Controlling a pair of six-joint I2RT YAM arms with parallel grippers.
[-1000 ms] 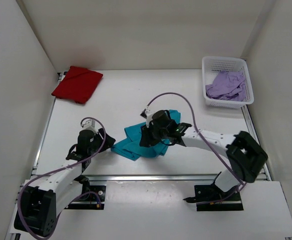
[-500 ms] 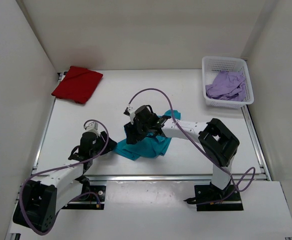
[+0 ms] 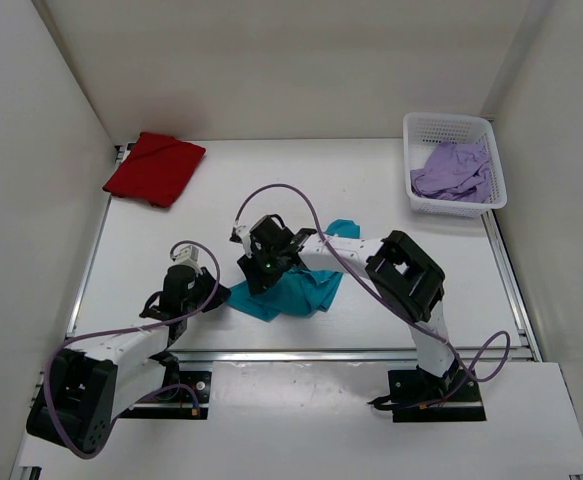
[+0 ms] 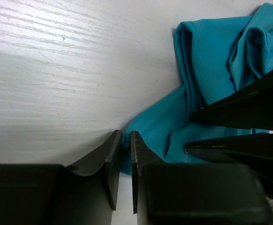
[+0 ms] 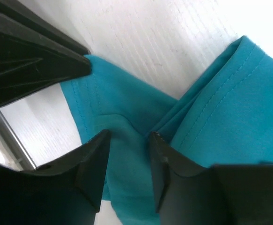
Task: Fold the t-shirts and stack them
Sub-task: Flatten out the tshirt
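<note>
At the near side of the table (image 3: 391, 200), a little left of the middle, the left gripper (image 4: 125, 140) is seen low against the surface at the near-left corner of the teal t-shirt (image 3: 301, 292). Its jaws are drawn almost together, with only a thin slit left between them. The hem of that corner is caught in the slit, so the cloth is taken as pinched. The teal t-shirt is spread in a rumpled, partly folded heap in the middle of the table toward the near edge. Thick folds are bunched along its left side, and a small flap is turned out toward the far right. Just beyond the left gripper, the right gripper (image 5: 129, 138) is reached across from the right and pointed down onto the left part of the same shirt. Its jaws are held apart, released, with a seamed fold of teal cloth lying between and beneath the fingertips; nothing is clamped by them. The two grippers are found just beside each other, tips nearly facing. Well apart, at the far left corner, the red t-shirt (image 3: 154, 168) is laid flat as a folded square. At the far right, the basket (image 3: 449, 121) is set against the table's edge, and the lilac t-shirt (image 3: 453, 170) is crumpled inside it
</note>
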